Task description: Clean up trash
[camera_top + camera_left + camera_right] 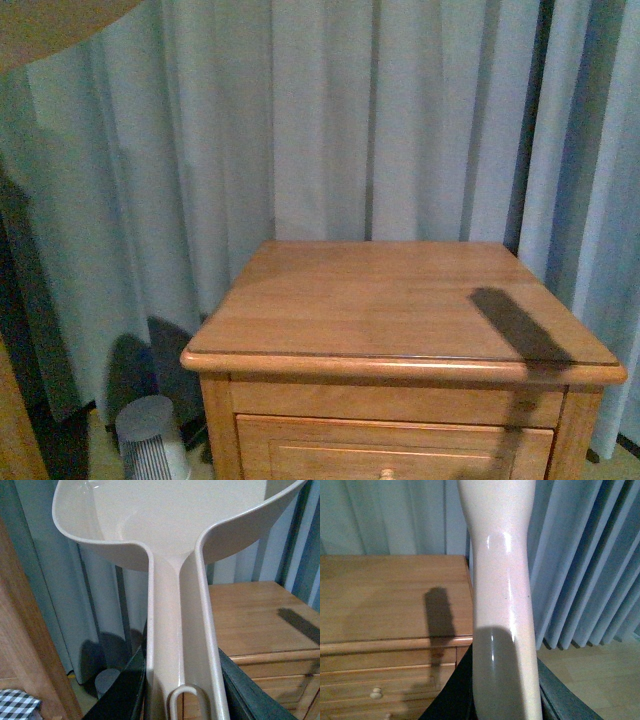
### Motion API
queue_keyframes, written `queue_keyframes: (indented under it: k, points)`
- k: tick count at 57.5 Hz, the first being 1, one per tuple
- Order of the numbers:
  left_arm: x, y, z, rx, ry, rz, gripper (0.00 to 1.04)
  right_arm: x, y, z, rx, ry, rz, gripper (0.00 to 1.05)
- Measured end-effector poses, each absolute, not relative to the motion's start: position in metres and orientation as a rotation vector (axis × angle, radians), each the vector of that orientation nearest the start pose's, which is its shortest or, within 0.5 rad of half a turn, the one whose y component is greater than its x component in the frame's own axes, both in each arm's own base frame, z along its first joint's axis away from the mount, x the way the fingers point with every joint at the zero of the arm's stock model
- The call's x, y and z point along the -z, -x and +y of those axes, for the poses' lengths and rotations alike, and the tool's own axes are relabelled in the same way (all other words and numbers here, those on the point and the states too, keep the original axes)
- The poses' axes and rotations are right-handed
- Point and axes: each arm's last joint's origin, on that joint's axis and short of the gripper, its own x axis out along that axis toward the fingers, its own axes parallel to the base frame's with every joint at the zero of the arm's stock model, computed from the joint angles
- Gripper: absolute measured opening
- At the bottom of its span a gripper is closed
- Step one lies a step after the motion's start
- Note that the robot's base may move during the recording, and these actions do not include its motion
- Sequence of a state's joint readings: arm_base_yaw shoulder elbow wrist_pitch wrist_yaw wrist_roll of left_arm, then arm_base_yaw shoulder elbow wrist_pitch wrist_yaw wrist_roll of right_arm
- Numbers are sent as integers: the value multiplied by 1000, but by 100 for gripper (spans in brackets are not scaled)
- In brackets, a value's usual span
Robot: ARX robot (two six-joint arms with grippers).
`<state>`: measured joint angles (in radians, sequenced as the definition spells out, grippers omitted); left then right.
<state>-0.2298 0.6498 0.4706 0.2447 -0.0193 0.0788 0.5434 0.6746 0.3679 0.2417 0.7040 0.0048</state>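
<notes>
Nearest, in the left wrist view: gripping the beige-pink dustpan (177, 630) by its long channelled handle, dark left fingers (125, 690) pressed to both sides, scoop pointing up toward the curtain. Much the same in the right wrist view: right fingers (560, 700) clamped around a pale glossy handle (502, 580), working end out of frame, so cannot tell what tool.

Beyond both, a wooden nightstand (400, 365) with a drawer. Nothing but bare wood and a bar of shadow (520, 325) on its surface (380, 300), from front edge to back corners. Down on the floor by its left side, a ribbed grey cylinder (152, 440), perhaps a bin. Farthest back, blue-grey curtain (320, 120).

No sign of the trash in any view; whereabouts unknown. Going by the task, probably light, soft and easily crushed, apt to skid or roll away at a nudge. Best swept gently into the scoop with the lip held flat, or pinched at a raised fold.
</notes>
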Motion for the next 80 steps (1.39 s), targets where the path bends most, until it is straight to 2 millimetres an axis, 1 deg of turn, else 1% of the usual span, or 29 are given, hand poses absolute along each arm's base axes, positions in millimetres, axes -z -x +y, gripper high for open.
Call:
queue_keyframes:
  k: [9,36,55,80]
  points:
    - [-285,-154,-35,208,-70,-73,28,-244,-143,64,194,44,67,19]
    - [-285,-154,-36,222,-69,-73,28,-244,-143,63,209,44,66,19]
    - [-285,-154,-35,197,-65,-73,28,-243,-144,64,192,49,74,19]
    - [-284,-154,-35,205,-65,-72,27,-244,-143,64,200,47,71,19]
